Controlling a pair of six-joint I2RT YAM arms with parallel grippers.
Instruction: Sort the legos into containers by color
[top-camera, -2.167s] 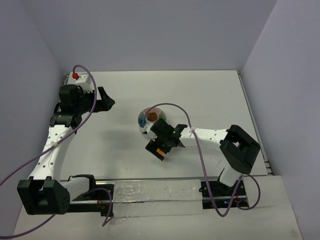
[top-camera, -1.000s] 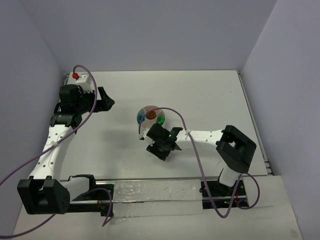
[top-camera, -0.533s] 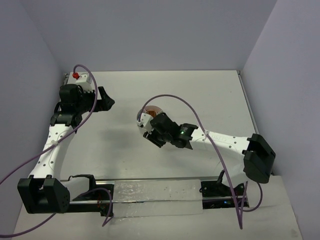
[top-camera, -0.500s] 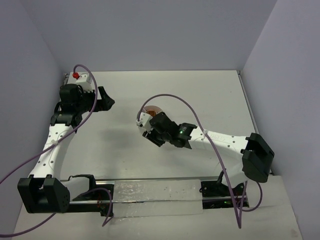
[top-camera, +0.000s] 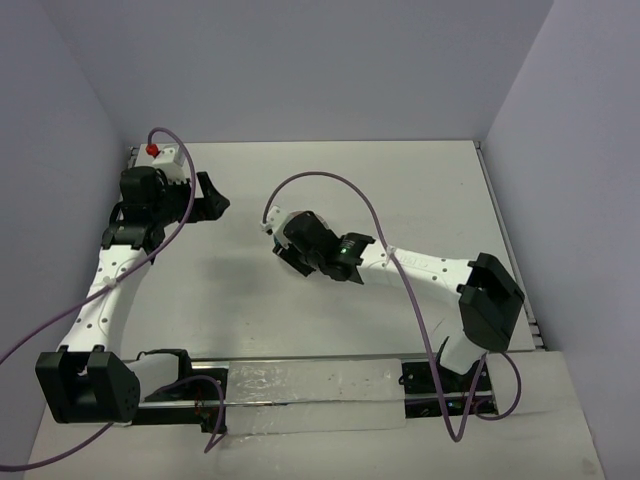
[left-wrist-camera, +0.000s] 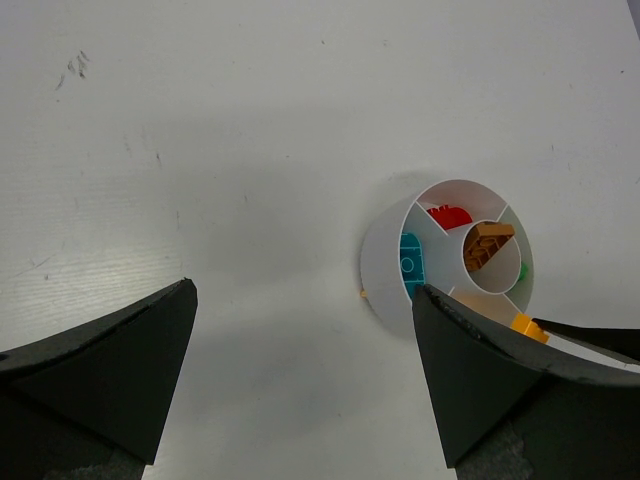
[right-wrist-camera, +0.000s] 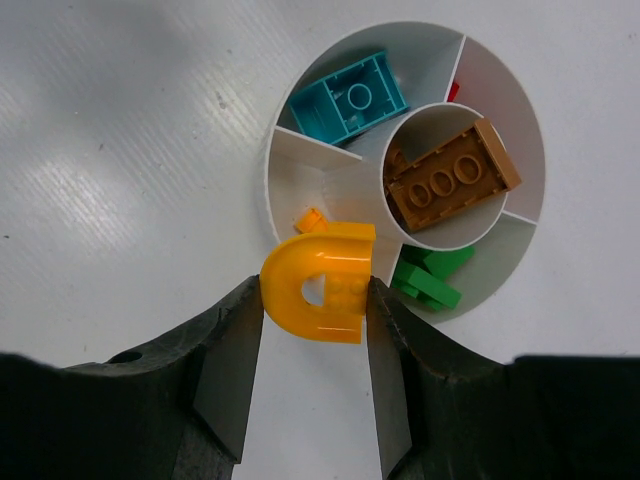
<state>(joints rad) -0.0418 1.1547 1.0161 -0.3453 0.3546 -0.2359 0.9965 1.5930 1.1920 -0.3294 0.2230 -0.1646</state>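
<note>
Right gripper is clamped on a yellow-orange arch brick, one finger on the rounded side and one on the straight side opposite, arch opening facing right in the wrist view. The brick sits over the rim of the white dish, at the edge of the left wedge. Can't tell whether it touches the rim. That wedge holds one small orange piece, just above the arch. Next wedge round has a teal brick lying flat, hollow underside up. The centre well has a brown-orange brick, tilted against the wall. The lower wedge has green bricks, and a sliver of red brick shows in the top wedge, mostly hidden behind the divider. From the overhead camera the right arm reaches across to the middle of the table and its wrist covers the dish. Left gripper is spread wide with nothing between the fingers, parked at the far-left of the table, well apart from the dish and looking at it from a distance. Its camera also shows a tiny orange speck on the table just beside the dish wall.
</note>
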